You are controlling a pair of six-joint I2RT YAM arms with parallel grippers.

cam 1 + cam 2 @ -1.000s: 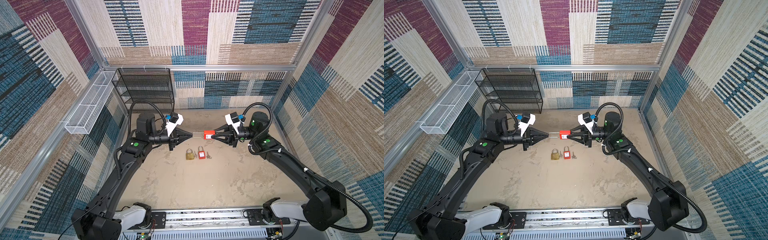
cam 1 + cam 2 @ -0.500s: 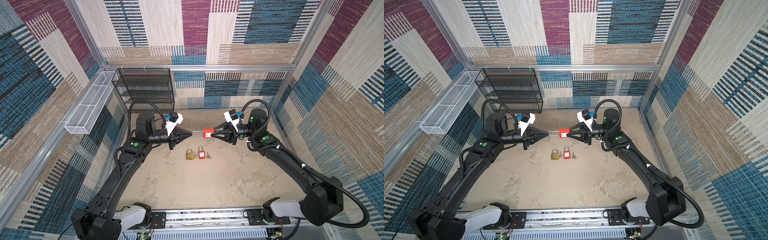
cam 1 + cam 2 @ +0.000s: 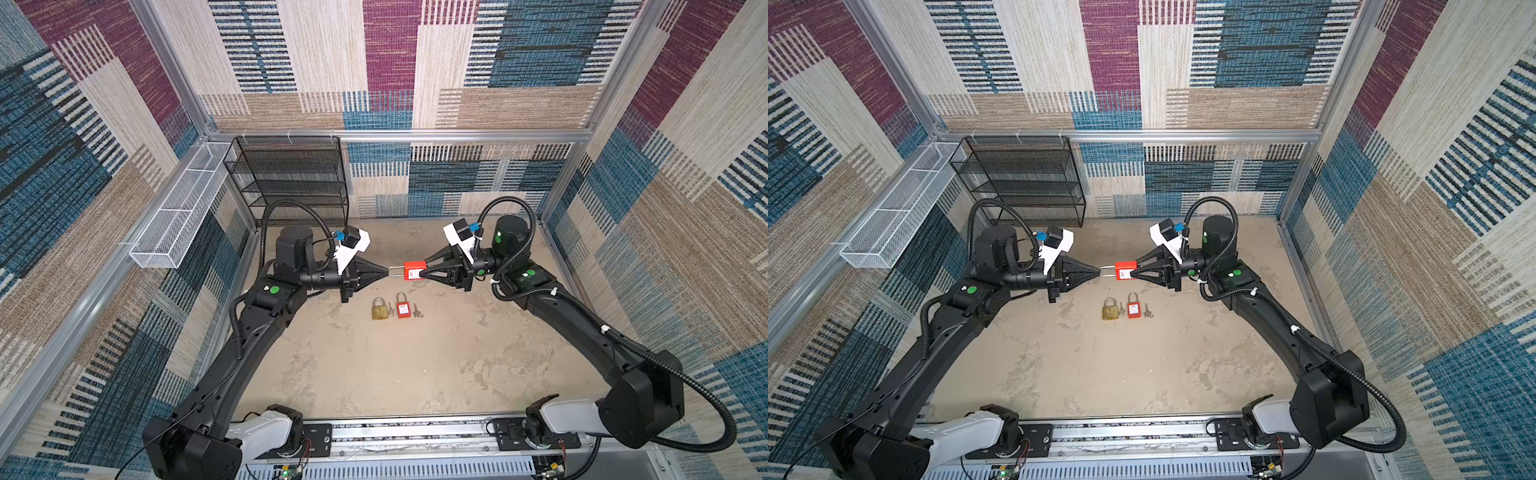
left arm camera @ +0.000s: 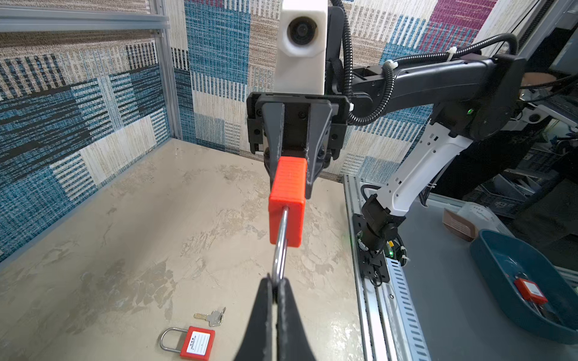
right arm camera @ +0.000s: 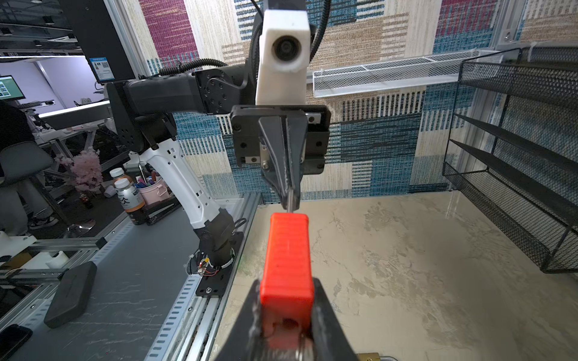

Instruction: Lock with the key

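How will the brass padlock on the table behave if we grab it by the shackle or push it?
Likely heavy for its size: the brass padlock looks solid metal. Lying flat on the table, it should slide, not roll, when pushed. Held by its thin shackle alone, the body may pivot in the grip; the key close beside it could get nudged.

Red raised padlock [image 3: 414,271], smaller red padlock [image 3: 402,309], brass-gold padlock [image 3: 378,311]; mottled beige tabletop [image 3: 374,365].

Nothing reads clearly from here. The lying red padlock [image 4: 197,343] wears a white label with print too fine to make out, and so does the held red padlock [image 3: 414,272]. A bottle [image 5: 129,200] shows blurred dark characters. A blue notice [image 5: 101,68] carries what looks like a QR code.
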